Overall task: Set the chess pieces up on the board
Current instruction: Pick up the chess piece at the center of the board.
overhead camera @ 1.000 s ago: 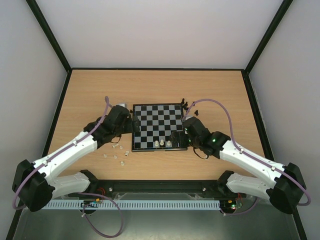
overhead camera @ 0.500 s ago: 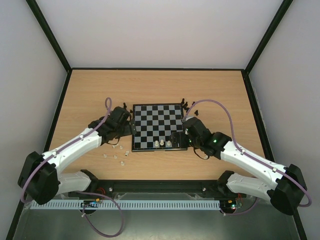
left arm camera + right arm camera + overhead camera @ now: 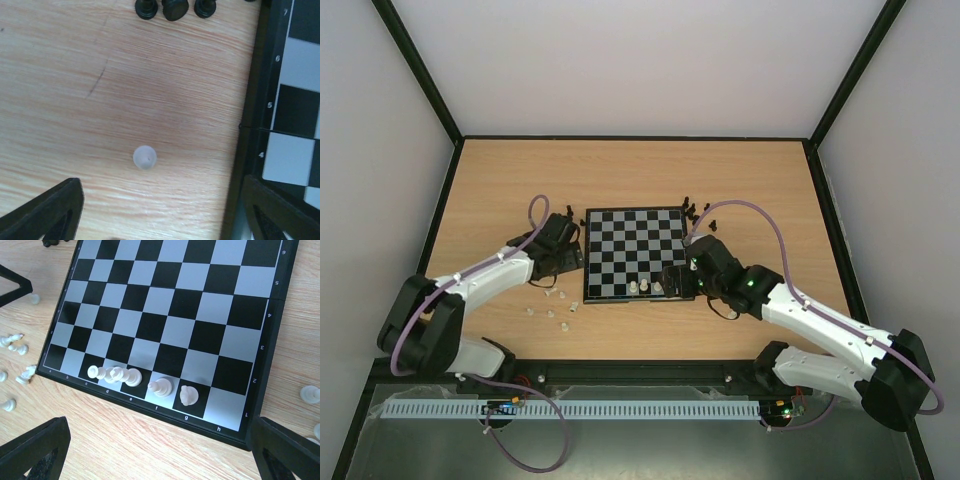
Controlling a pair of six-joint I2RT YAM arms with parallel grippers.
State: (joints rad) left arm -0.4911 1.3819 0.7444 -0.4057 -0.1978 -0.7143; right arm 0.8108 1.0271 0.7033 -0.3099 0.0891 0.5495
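- The board (image 3: 640, 235) lies in the middle of the worktop (image 3: 770, 180). Only the top view shows it whole, with one arm at each of its near corners.
- The left fingers (image 3: 50, 212) are spread wide just off the board's left edge and hold nothing.
- The left wrist view shows one cream-white piece (image 3: 145, 157) on the worktop between these fingers; neither finger touches it.
- The same view shows three black pieces (image 3: 172, 7) further along the board's left edge. In the top view they are only dark specks.
- The right fingers (image 3: 285, 452) are also wide and empty, over the board's near right corner.
- The right wrist view shows the placed white pieces (image 3: 114, 374) on the board's near row: a tight group on c to e, one on f, one on g. In the top view they blur into pale dots.
- The top view shows loose white pieces (image 3: 552, 305) off the board's near left corner and more black ones (image 3: 692, 209) off its far right corner.
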